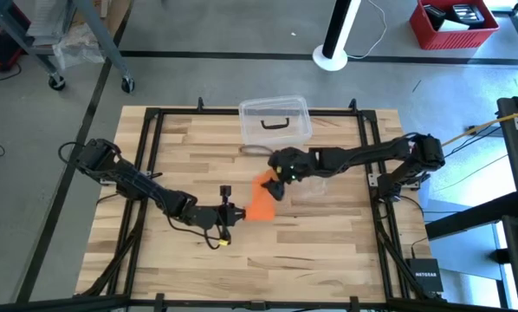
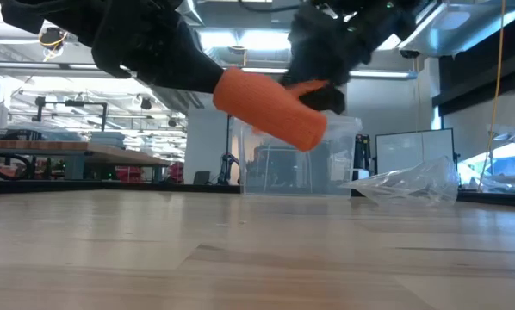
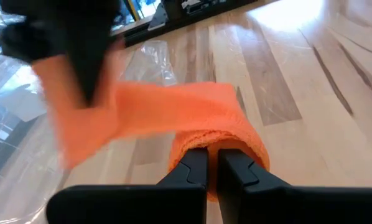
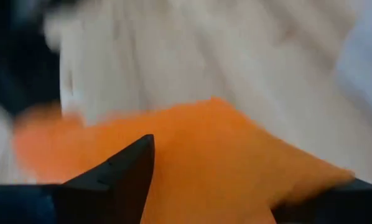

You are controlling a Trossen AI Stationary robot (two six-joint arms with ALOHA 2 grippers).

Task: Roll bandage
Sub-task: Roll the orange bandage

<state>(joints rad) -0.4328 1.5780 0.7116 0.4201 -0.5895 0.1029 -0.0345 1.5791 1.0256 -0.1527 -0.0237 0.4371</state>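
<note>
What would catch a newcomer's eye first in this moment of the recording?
The bright orange bandage, partly rolled, is held up off the wooden table near its middle. The left gripper is shut on the roll's end, while the right gripper is at the loose tail, fingers spread. Behind them at the table's far edge stands a clear plastic box.

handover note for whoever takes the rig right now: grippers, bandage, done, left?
Left gripper: shut on the bandage roll, held clear above the table.
Right gripper: at the loose tail; part open.
Box and wrapper sit behind, untouched.
Done: most of the strip is wound into a roll.
Left: wind in the remaining tail, then set the roll down.
</note>
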